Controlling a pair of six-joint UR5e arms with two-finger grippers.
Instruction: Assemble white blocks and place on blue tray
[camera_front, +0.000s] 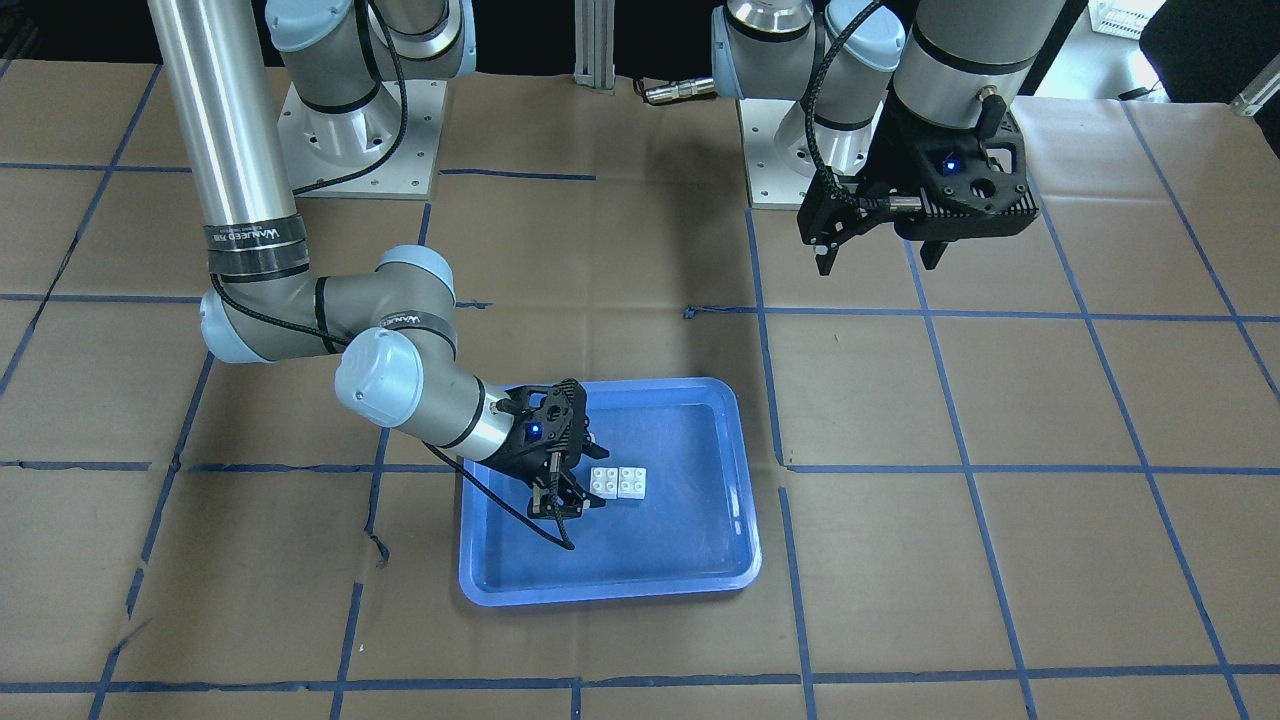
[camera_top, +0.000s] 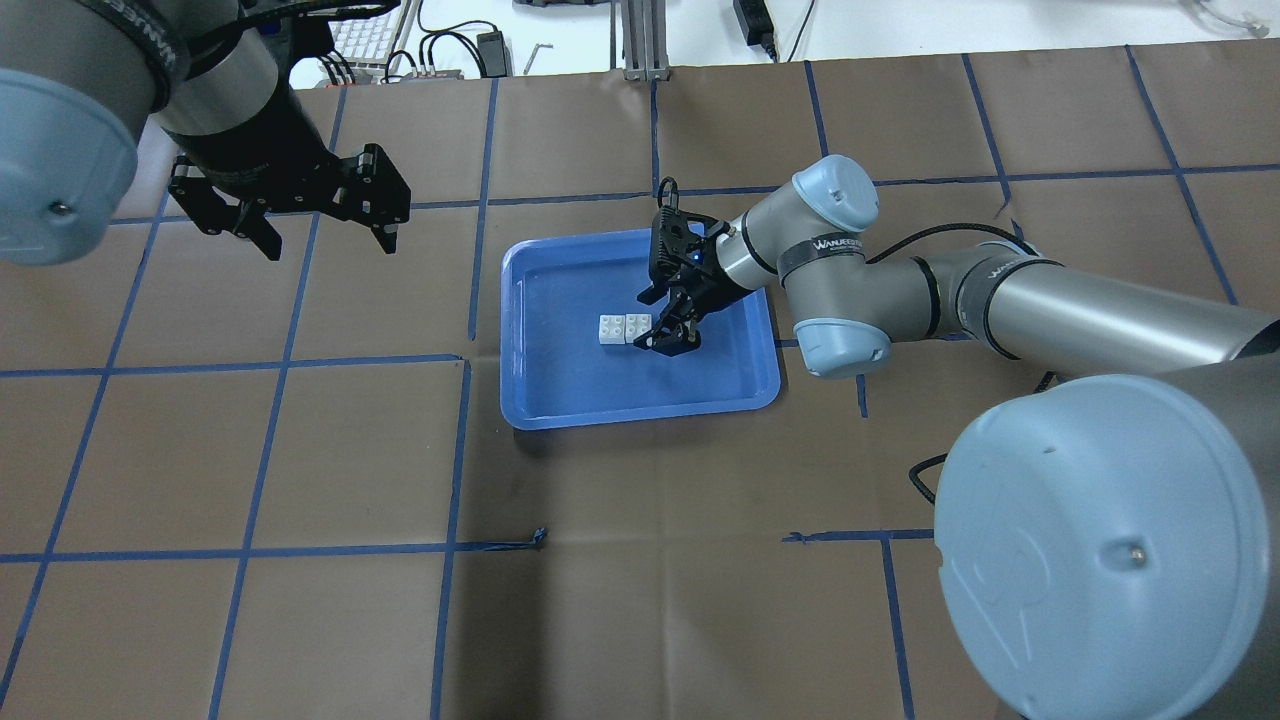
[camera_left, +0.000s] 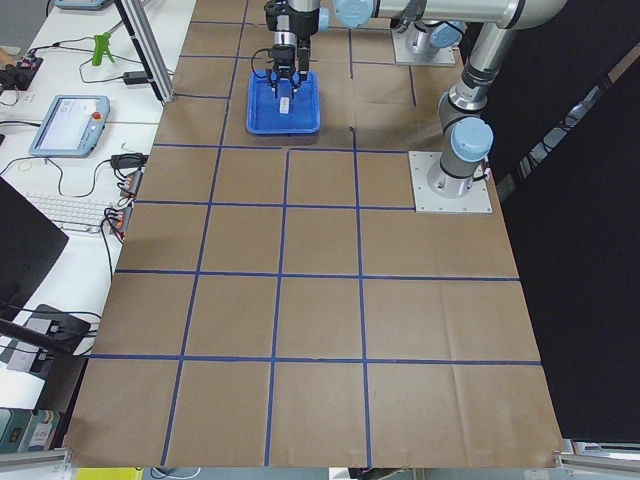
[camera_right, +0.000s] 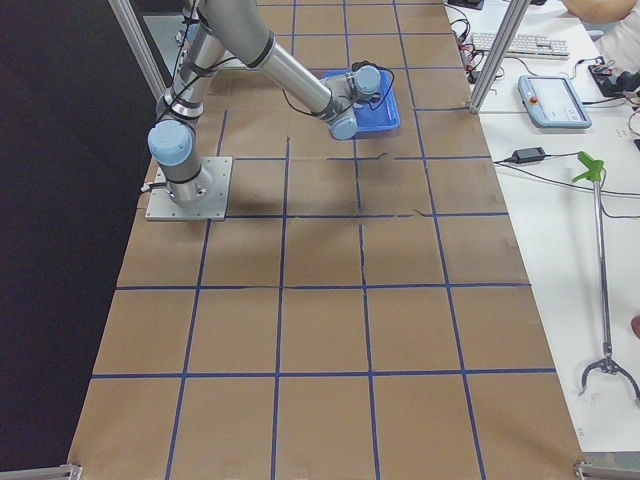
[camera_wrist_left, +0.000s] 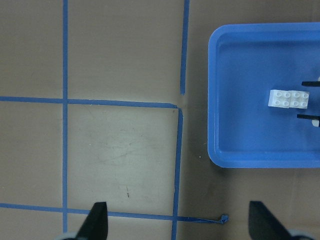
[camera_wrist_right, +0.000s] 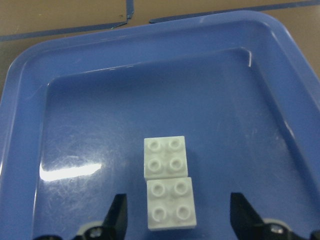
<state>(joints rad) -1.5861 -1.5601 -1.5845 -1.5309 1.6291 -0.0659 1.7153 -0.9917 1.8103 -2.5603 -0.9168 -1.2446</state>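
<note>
Two white blocks (camera_front: 618, 482) lie side by side, touching, on the floor of the blue tray (camera_front: 610, 590). In the right wrist view they are one behind the other (camera_wrist_right: 165, 156). My right gripper (camera_front: 560, 508) is open and low over the tray (camera_wrist_right: 150, 40). Its fingers stand either side of the nearer block (camera_wrist_right: 171, 203) without touching it. My left gripper (camera_front: 878, 265) is open and empty, high above the bare table and well away from the tray. In the overhead view the blocks (camera_top: 624, 328) sit just left of the right gripper (camera_top: 668, 340).
The table is covered in brown paper with a blue tape grid (camera_top: 465, 360). The arm base plates (camera_front: 360, 140) stand at the robot's edge. Keyboards and cables (camera_left: 75, 210) lie on the side bench, off the work surface.
</note>
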